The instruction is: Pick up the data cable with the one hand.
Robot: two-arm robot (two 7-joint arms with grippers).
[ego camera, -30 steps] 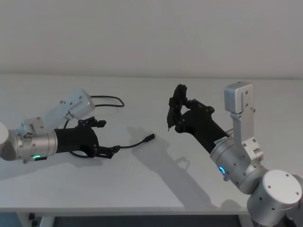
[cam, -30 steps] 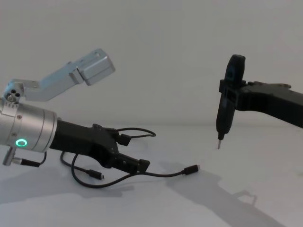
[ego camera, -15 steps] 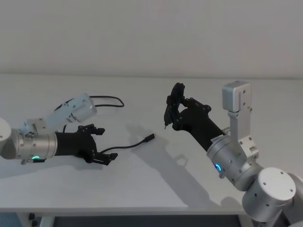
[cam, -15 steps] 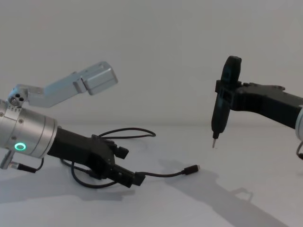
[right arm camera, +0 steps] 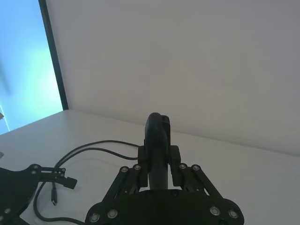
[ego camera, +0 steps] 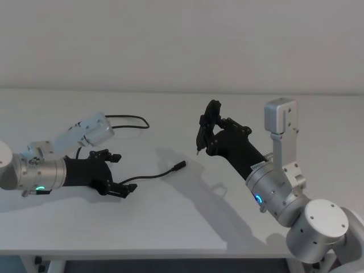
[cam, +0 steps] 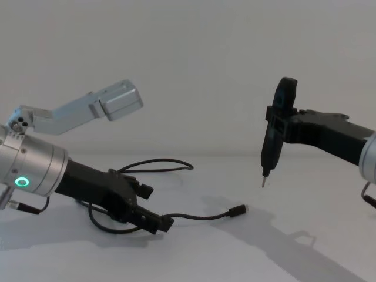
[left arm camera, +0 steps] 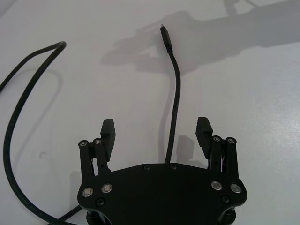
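Head view, lower left: blocky black left gripper (ego camera: 121, 172), fingers spread astride thin black data cable (ego camera: 153, 174), so we'd lower squarely, then close (right gripper (ego camera: 213, 133) clasps slim black pin-tipped tool (ego camera: 202, 135)).

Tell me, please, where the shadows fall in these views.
Head view: the right gripper and its tool cast a soft shadow on the table near the cable; chest view: the same shadow, no glare; left wrist view: a shadow lies beside the cable's plug, ahead of the open left gripper.
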